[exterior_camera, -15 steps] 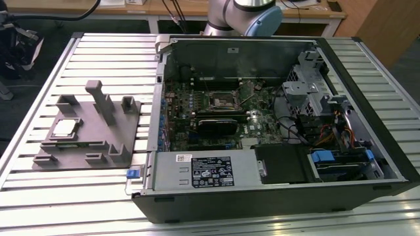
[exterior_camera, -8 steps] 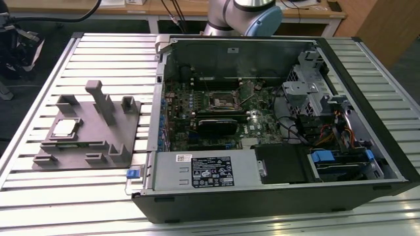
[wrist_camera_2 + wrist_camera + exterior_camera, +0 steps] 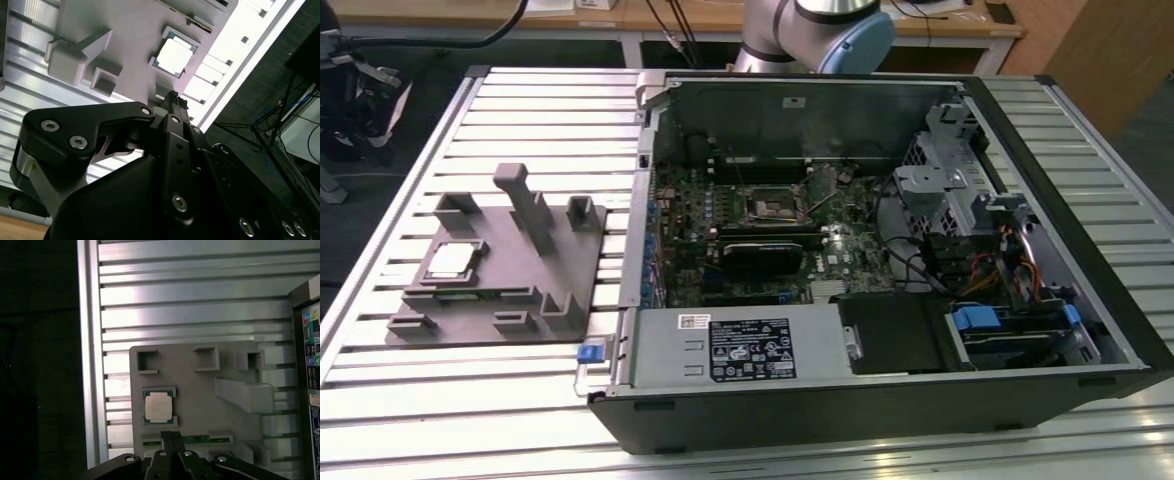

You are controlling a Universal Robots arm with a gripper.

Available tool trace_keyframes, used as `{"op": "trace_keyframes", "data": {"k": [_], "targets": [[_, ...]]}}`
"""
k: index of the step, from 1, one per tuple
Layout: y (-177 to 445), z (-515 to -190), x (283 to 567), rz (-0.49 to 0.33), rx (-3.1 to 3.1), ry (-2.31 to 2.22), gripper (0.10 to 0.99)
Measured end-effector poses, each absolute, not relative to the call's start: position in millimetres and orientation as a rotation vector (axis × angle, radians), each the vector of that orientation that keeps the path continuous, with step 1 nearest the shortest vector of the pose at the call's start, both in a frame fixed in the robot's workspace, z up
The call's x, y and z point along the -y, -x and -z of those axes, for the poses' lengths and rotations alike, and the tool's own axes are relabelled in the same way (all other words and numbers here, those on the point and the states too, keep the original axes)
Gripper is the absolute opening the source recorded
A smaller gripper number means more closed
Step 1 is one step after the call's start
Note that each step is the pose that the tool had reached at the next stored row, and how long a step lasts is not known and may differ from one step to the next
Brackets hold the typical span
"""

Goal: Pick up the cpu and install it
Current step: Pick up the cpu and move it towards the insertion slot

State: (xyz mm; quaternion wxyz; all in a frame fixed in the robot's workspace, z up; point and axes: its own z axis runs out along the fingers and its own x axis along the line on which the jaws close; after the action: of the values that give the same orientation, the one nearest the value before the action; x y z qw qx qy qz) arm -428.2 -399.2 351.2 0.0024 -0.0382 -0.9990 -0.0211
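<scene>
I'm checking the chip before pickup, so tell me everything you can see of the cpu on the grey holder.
The cpu is a small flat square chip with a pale silvery metal top and a thin darker rim. It lies flat, top up, seated in a shallow square recess of the grey plastic holder, which rests on the slatted table, to the exterior view's left of the open computer case. Only the holder touches it; the gripper hangs apart from it.

cpu (image 3: 159, 407) top uncovered; holder posts (image 3: 531, 205) rising just beside, computer case (image 3: 854, 410) well apart
</scene>
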Motion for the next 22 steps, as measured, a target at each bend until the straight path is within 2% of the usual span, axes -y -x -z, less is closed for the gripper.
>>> {"op": "trace_keyframes", "data": {"k": [8, 10, 11, 13, 15, 16, 17, 18, 19, 20, 22], "targets": [[428, -348, 399, 0.066, 3.134, 0.120, 0.114], [428, -346, 400, 0.066, 3.134, 0.120, 0.231], [428, -345, 400, 0.066, 3.132, 0.120, 0.231], [428, -341, 400, 0.066, 3.128, 0.119, 0.349], [428, -337, 401, 0.066, 3.125, 0.117, 0.349], [428, -336, 401, 0.066, 3.124, 0.116, 0.467], [428, -334, 401, 0.066, 3.124, 0.115, 0.467], [428, -332, 402, 0.066, 3.124, 0.115, 0.525], [428, -330, 402, 0.066, 3.123, 0.114, 0.525], [428, -328, 402, 0.067, 3.123, 0.115, 0.588], [428, -325, 402, 0.067, 3.123, 0.114, 0.588]]}}
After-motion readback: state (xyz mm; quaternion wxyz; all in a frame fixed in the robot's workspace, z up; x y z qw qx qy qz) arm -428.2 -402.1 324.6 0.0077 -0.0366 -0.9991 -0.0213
